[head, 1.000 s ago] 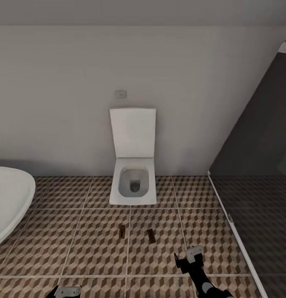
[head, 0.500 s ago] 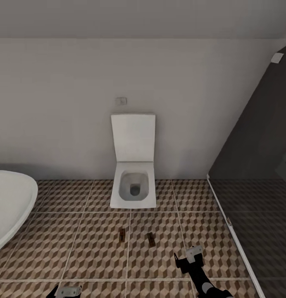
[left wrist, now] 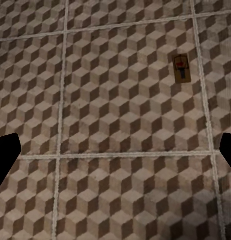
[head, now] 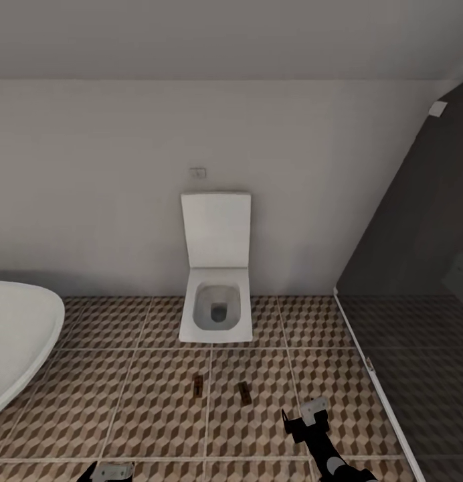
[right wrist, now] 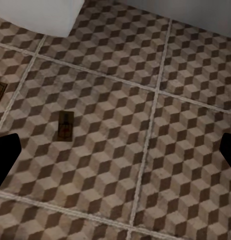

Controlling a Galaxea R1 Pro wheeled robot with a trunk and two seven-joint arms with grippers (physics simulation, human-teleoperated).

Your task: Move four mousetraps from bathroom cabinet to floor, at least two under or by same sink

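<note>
Room: pale grey walls, sloped ceiling, bathroom floor (head: pixel 138 395) of large cube-patterned brown, beige and white tiles with pale grout lines.
Landmark: one square white toilet (head: pixel 215 304) with raised lid, against the wall.
Other fixtures: one white oval bathtub (head: pixel 17 338) left of the toilet; one dark glass panel (head: pixel 419 254) right of it.
Mousetraps counted: two small flat tan wooden boards with dark wire, lying on the tiles in front of the toilet, the left one (head: pixel 198 385) near the right one (head: pixel 244 392), apart.
Left gripper (head: pixel 110 470): fingers spread wide, empty; one mousetrap (left wrist: pixel 182 68) lies ahead, well apart.
Right gripper (head: pixel 304 418): fingers spread wide, empty; the right mousetrap (right wrist: pixel 65 126) lies near, not touching.
</note>
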